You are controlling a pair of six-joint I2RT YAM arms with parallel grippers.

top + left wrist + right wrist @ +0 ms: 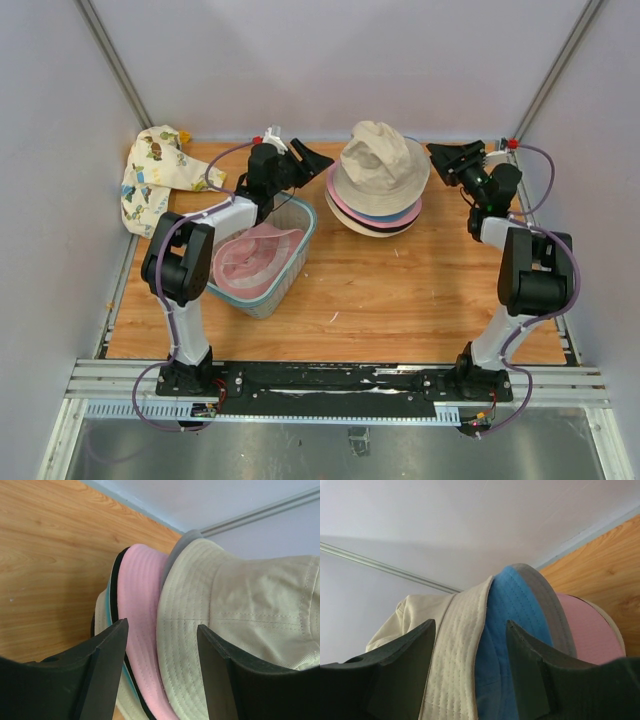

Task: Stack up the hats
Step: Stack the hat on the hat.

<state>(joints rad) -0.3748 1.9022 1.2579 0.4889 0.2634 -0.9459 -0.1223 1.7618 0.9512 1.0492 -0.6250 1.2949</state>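
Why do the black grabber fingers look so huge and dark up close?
Left wrist view: the left gripper's black fingers sit by the lens, so loom large and shaded; the beige fabric bucket hat's stitching is sharp. Right wrist view: same for the right gripper. Top view: even light, no glare.

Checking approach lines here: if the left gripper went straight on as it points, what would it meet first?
Probably the edge of the hat stack: the pink brim and the beige hat lie dead ahead of the open left gripper. Which touches first is unclear.
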